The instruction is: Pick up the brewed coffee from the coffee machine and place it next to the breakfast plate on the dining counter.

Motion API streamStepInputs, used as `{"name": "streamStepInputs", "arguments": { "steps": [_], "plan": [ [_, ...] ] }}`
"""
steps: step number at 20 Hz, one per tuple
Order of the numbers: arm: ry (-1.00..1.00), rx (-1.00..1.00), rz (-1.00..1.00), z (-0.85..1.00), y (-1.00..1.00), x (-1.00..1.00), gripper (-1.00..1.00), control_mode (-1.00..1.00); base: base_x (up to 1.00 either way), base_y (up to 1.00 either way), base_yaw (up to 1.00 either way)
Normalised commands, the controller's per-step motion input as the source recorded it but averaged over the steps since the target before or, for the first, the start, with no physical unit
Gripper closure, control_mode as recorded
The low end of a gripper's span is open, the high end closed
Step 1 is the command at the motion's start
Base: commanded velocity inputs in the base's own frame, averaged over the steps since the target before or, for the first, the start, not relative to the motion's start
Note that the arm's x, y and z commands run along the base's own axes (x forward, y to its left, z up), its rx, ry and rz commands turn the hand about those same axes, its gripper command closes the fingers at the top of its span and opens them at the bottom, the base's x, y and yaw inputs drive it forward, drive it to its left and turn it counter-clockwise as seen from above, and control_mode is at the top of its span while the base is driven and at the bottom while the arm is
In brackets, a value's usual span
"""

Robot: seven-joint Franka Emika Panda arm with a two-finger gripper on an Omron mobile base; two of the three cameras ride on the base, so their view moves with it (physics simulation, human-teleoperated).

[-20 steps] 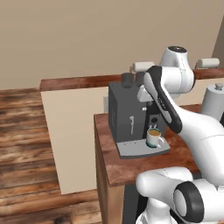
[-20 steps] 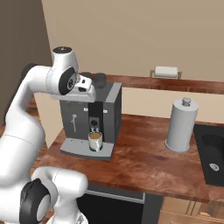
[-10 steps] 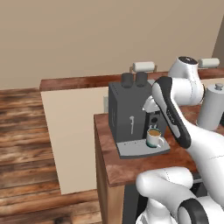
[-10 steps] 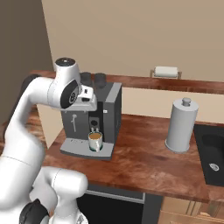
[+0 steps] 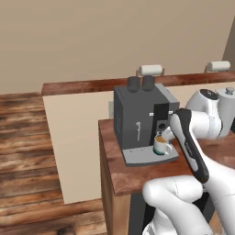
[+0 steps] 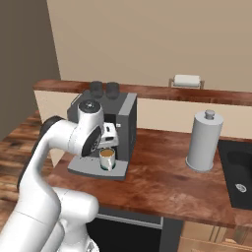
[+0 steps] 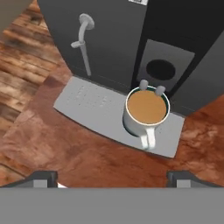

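Standing on the light grey drip tray (image 7: 96,111) of the coffee machine (image 5: 137,120), the brewed coffee (image 7: 146,112) has its handle turned toward the gripper (image 7: 112,177). The jaws are spread wide, holding nothing, in front of the mug and higher.

1. You have a white cylindrical canister (image 6: 204,141) with a small knob on top, standing upright on the reddish-brown kitchen counter (image 6: 162,184), well to the right in the right base view.
2. Just beside it, at the right edge, you see a dark sink (image 6: 239,178) set into that counter, with a round drain.
3. Behind the counter, a higher wooden ledge (image 6: 147,91) runs across, above a beige wall panel.
4. On that ledge you find a pale roll in a holder (image 6: 186,80); the left base view shows a second one (image 5: 217,66) farther along.
5. A wood plank floor (image 5: 27,147) lies to the left in the left base view.
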Motion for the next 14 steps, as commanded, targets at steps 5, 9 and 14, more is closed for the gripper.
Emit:
{"name": "streamStepInputs", "arguments": {
  "steps": [5, 9, 14],
  "plan": [
    [0.0, 0.0, 0.17, -0.22, -0.35, 0.0, -1.0, -1.0, 0.0, 0.0, 0.0],
    [-0.02, 0.0, 0.13, -0.1, -0.31, 0.0, -1.0, -1.0, 0.0, 0.0, 0.0],
    [-0.12, 0.0, 0.07, -0.11, -0.05, 0.04, -1.0, -1.0, 0.0, 0.0, 0.0]
  ]
}}
